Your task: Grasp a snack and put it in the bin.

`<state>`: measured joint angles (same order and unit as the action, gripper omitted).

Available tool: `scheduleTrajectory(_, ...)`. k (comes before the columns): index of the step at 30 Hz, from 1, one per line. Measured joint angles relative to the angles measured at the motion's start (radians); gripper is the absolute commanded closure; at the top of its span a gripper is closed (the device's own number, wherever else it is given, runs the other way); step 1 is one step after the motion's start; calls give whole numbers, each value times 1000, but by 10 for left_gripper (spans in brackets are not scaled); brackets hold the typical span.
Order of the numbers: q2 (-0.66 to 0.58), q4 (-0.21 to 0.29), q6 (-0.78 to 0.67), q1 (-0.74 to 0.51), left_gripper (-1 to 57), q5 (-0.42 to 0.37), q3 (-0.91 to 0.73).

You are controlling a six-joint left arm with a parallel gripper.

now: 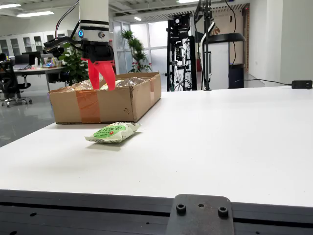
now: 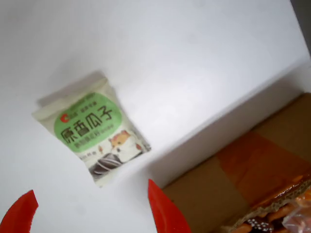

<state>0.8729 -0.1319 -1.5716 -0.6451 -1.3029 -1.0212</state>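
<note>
A green and white snack packet (image 1: 113, 132) lies flat on the white table (image 1: 220, 142) just in front of an open cardboard box (image 1: 105, 100). My gripper (image 1: 101, 82) with red fingers hangs above the box's front edge, higher than the packet. It is open and holds nothing. In the wrist view the packet (image 2: 92, 128) lies ahead of the two red fingertips (image 2: 165, 208), and the gripper (image 2: 92, 213) is open. The box's taped wall (image 2: 252, 179) fills the lower right of that view.
Clear wrapped snacks (image 1: 124, 82) show inside the box. A black mount plate (image 1: 200, 215) sits at the table's near edge. Equipment racks (image 1: 183, 49) stand behind the table. A black adapter (image 1: 301, 84) lies at the far right.
</note>
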Motion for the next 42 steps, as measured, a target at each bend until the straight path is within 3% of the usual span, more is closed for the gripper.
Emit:
scheduleTrajectory(18, 174, -14, 1, -27, 126, 1, 165)
scheduleTrajectory(31, 148, -76, 1, -90, 145, 8, 91)
scheduleTrajectory(42, 132, -77, 1, -113, 127, 12, 62)
